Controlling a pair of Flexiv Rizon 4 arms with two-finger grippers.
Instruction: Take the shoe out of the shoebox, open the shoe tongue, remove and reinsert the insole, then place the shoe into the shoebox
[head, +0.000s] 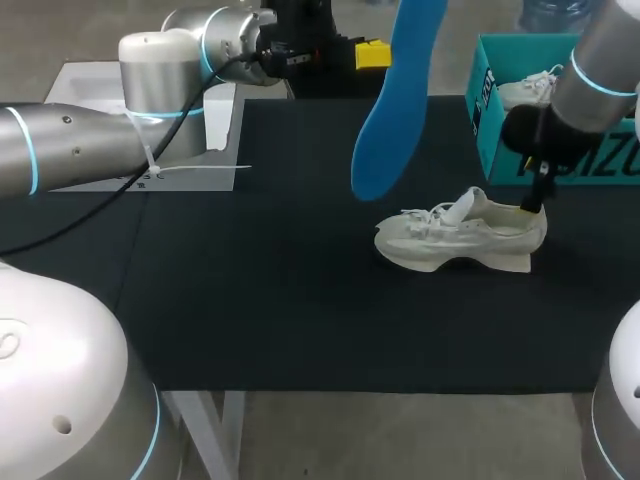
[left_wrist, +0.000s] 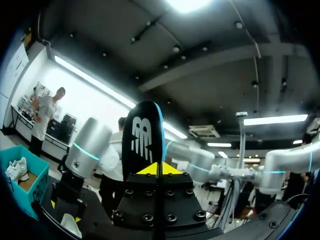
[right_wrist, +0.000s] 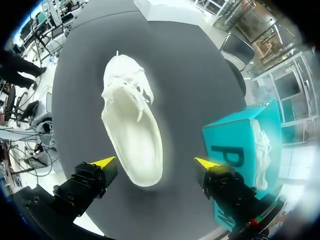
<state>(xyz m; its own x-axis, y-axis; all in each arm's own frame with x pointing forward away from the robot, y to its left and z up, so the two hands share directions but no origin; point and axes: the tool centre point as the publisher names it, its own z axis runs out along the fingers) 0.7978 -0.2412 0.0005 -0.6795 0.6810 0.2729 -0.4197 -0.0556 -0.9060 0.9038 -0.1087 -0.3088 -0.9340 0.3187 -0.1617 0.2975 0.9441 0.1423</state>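
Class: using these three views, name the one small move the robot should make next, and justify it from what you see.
Probably lower the right end effector to the heel of the shoe and close it there. The left end effector holds the insole aloft, clear of the shoe, which lies on the table, mouth open, with the right end effector open above its heel.

Two shoes (head: 460, 238) (head: 527, 88), one insole (head: 395, 110) — one shoebox (head: 487, 115)
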